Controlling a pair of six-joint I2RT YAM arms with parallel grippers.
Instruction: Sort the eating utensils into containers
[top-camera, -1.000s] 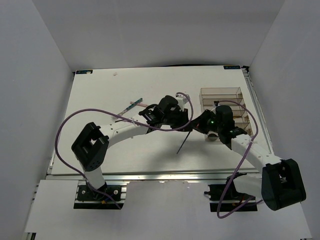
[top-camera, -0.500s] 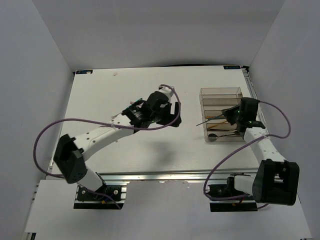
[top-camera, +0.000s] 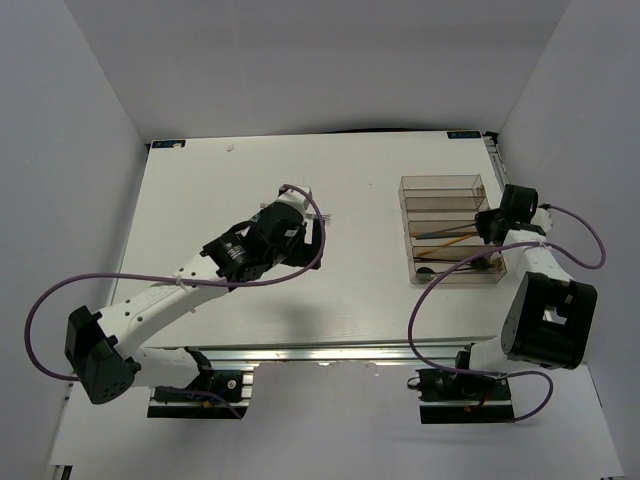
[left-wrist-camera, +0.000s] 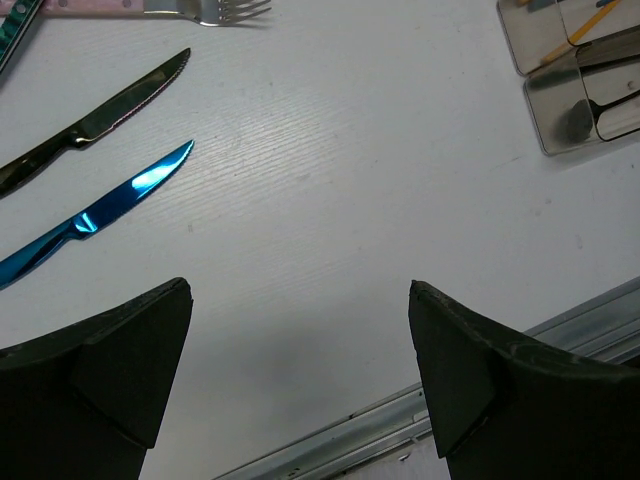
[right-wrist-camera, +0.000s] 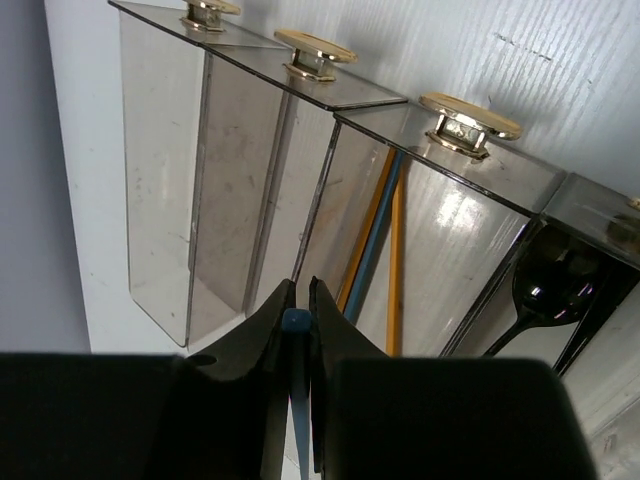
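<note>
My right gripper (right-wrist-camera: 299, 285) (top-camera: 490, 228) is shut on the end of a blue chopstick (right-wrist-camera: 296, 322) at the right end of the clear brownish tray (right-wrist-camera: 160, 150) (top-camera: 440, 181). One compartment holds orange chopsticks (right-wrist-camera: 397, 260) and a blue one (right-wrist-camera: 372, 240). The compartment beside it holds a black spoon (right-wrist-camera: 545, 290). My left gripper (left-wrist-camera: 300, 290) (top-camera: 300, 235) hangs open and empty high above the table. On the table to its left lie a black knife (left-wrist-camera: 100, 115), a blue knife (left-wrist-camera: 110, 200) and a pink-handled fork (left-wrist-camera: 200, 10).
A teal handle (left-wrist-camera: 15, 30) shows at the top left corner of the left wrist view. The metal rail (left-wrist-camera: 420, 420) marks the table's near edge. White walls close in both sides. The two far tray compartments (right-wrist-camera: 250, 170) look empty.
The arms have parted from the table's middle. The left gripper opened and drew back left. The right gripper carried the chopstick to the tray's right end.
</note>
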